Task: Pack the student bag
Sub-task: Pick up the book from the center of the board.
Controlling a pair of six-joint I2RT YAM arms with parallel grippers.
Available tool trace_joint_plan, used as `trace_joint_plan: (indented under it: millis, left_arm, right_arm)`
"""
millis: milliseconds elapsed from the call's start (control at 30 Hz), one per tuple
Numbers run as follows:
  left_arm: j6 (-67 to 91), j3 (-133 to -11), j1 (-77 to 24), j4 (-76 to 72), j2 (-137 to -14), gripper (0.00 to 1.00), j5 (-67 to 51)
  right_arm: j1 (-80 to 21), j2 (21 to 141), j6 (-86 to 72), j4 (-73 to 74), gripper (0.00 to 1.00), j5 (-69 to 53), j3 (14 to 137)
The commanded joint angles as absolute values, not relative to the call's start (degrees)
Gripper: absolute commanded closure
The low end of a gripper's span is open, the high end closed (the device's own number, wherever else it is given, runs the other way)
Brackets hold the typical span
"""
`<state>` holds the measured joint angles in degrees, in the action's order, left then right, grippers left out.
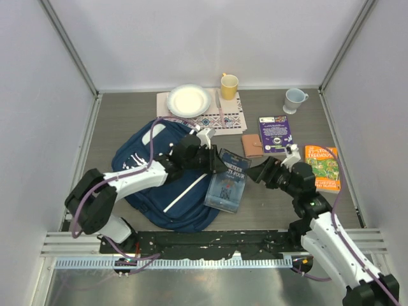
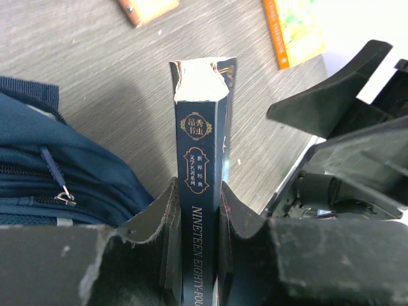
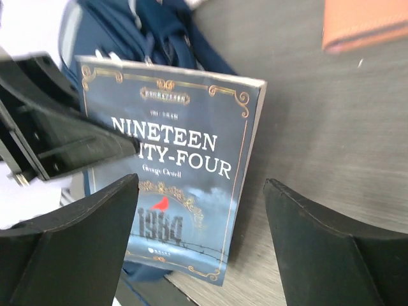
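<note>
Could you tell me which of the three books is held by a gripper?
The dark blue Nineteen Eighty-Four, clamped upright in the left gripper; the purple book and orange book lie flat, untouched.

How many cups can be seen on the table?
2. A yellow cup stands at the patterned mat's far edge; a pale mug stands farther right, near the back wall. The student bag may hide more.

Bright, even light is thrown from above; only faint shadows are cast on the worktop [image 1: 127, 121]; glare is caught on the glossy top of the book [image 2: 201, 159]; the fingers [image 3: 76, 255] of the right tool [image 3: 203, 185] are rendered dark and slightly blurred.
</note>
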<state>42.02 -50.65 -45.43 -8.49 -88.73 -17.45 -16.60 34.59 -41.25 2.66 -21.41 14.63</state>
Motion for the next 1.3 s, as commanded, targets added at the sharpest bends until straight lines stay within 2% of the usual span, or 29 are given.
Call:
trace_joint_plan:
  millis: [0, 100, 267, 367, 533, 667, 833, 967, 1067, 1267]
  left_arm:
    - [41.5, -52.6, -45.8, -9.3, -81.2, 1.00, -11.4]
    - [42.1, -55.0, -45.8, -7.9, -78.6, 1.00, -7.7]
    - [45.0, -57.5, -45.7, -9.8, -73.3, 1.00, 4.4]
    - [47.9, -57.2, -45.5, -14.6, -70.9, 1.00, 8.9]
    - [52.5, -57.4, -45.1, -21.7, -70.9, 1.00, 9.6]
    - [55.5, -56.3, -45.1, -28.4, -71.5, 1.00, 8.7]
    - [59.4, -54.7, -45.1, -33.3, -71.9, 1.00, 9.2]
    - [61.8, -53.1, -45.0, -34.2, -71.7, 1.00, 9.1]
    - [63.0, -51.4, -45.0, -35.3, -70.8, 1.00, 9.8]
    - [63.6, -49.0, -45.0, -34.5, -68.6, 1.00, 11.2]
  right_arm:
    - [-16.6, 27.6, -42.3, 17.6, 0.15, -8.4, 23.8]
    - [-16.6, 24.2, -45.1, 18.4, 0.14, -11.7, 25.7]
    - [-16.6, 24.7, -54.6, 8.8, 0.13, -27.6, 24.6]
    - [-16.6, 24.9, -59.7, 6.2, 0.12, -29.4, 24.3]
    - [-17.6, 29.3, -64.1, 2.5, 0.12, -31.3, 24.0]
    - [-21.1, 31.6, -72.2, -10.2, 0.12, -28.9, 19.3]
    - [-30.7, 33.6, -73.9, -13.2, 0.12, -15.2, 18.3]
    - [-37.6, 36.1, -76.4, -25.4, 0.12, -8.8, 14.7]
    - [-38.1, 37.9, -75.9, -29.5, 0.11, -6.3, 14.7]
    - [-38.1, 35.9, -72.4, -28.3, 0.10, -2.5, 16.6]
